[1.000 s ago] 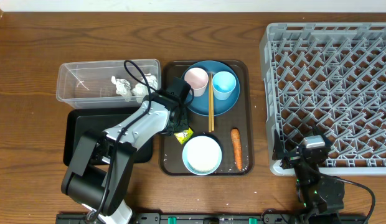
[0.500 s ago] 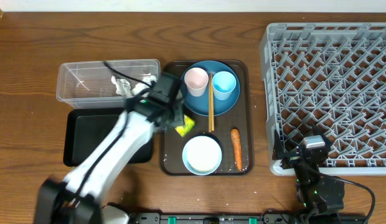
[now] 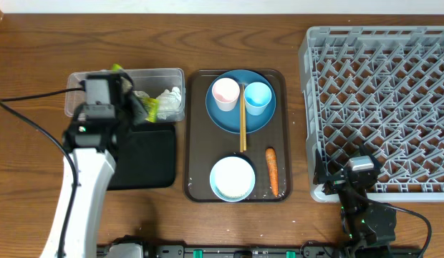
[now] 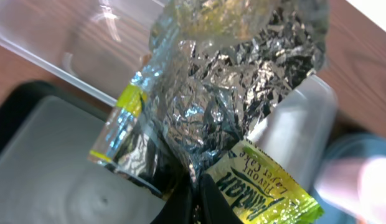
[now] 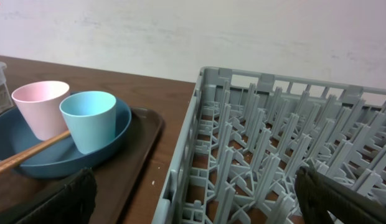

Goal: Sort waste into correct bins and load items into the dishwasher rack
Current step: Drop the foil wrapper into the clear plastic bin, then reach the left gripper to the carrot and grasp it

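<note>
My left gripper (image 3: 138, 109) is shut on the crinkled yellow-green and silver wrapper (image 3: 147, 107) and holds it over the edge between the clear tub (image 3: 165, 72) and the black tray (image 3: 147, 163). In the left wrist view the wrapper (image 4: 230, 93) hangs from the closed jaws (image 4: 196, 199). White napkins (image 3: 170, 96) lie in the tub. The blue plate (image 3: 225, 119) carries the pink cup (image 3: 225, 93), light blue cup (image 3: 257, 97) and chopsticks (image 3: 242, 127). The pale bowl (image 3: 232, 178) and carrot (image 3: 271, 170) lie nearer. My right gripper (image 5: 205, 199) is open and empty at the rack's front-left corner.
The plate, cups, bowl and carrot sit on a brown serving tray (image 3: 197, 143) in the middle. The grey dishwasher rack (image 3: 379, 93) fills the right side; its near wall (image 5: 180, 168) stands beside the serving tray. My left arm (image 3: 82, 179) crosses the black tray's left part.
My left gripper has lifted the wrapper off the brown tray and swung it left, from beside the bowl to over the tub and black tray. The right arm has not moved.
</note>
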You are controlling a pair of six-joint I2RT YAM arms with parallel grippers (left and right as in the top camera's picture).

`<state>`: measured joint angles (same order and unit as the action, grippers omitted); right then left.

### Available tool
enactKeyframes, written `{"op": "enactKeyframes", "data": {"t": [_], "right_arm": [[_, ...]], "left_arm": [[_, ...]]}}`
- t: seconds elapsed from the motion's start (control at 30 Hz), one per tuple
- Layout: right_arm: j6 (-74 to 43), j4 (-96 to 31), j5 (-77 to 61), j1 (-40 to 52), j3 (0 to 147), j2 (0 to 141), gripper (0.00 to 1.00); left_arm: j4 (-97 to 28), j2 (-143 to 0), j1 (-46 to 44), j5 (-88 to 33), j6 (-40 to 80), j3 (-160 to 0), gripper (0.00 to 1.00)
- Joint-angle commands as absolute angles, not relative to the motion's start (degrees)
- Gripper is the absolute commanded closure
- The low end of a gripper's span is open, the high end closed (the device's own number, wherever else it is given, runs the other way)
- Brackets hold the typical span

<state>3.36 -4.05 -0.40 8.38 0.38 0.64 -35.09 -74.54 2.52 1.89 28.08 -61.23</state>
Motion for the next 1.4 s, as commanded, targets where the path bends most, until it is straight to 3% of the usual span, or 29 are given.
{"op": "enactKeyframes", "data": {"t": [0.0,0.1,0.13,0.17,0.23,0.33,0.43,0.67,0.83,1.1,1.37], "right_arm": [[2.8,-4.3,-0.3,8.8,0.3,0.4,0.01],[2.8,-4.3,-0.3,8.8,0.3,0.4,0.01],[2.8,-4.3,-0.3,8.8,0.3,0.4,0.01],[2.8,-4.3,-0.3,8.8,0.3,0.4,0.01],[2.8,-4.3,-0.3,8.8,0.3,0.4,0.01],[2.8,-4.3,-0.3,8.8,0.3,0.4,0.01],[2.8,-4.3,-0.3,8.8,0.3,0.4,0.01],[2.8,-4.3,-0.3,8.8,0.3,0.4,0.01],[2.8,-4.3,-0.3,8.8,0.3,0.4,0.01],[2.8,-4.3,-0.3,8.8,0.3,0.4,0.01],[2.8,-4.3,-0.3,8.8,0.3,0.4,0.01]], "left_arm": [[-31.9,-80.0,6.5,3.2,27.8,-62.2,0.93],[-28.1,-84.7,8.5,2.3,27.7,-62.2,0.88],[-27.1,-86.0,9.0,2.1,27.8,-62.2,0.76],[-26.0,-87.2,9.3,2.1,27.7,-62.2,0.58],[-24.2,-88.6,9.9,2.2,27.7,-62.2,0.41],[-22.7,-88.2,10.3,2.1,27.7,-62.2,0.27],[-22.6,-86.3,10.3,1.9,27.7,-62.2,0.23],[-26.0,-76.9,9.9,-12.4,27.7,-62.2,0.23],[-38.3,-68.9,5.2,-24.8,27.7,-62.2,0.41],[-54.6,-61.5,-18.7,-24.6,28.8,-62.2,0.41],[-53.4,-63.4,-44.7,-6.1,40.7,-62.2,0.41]]}}
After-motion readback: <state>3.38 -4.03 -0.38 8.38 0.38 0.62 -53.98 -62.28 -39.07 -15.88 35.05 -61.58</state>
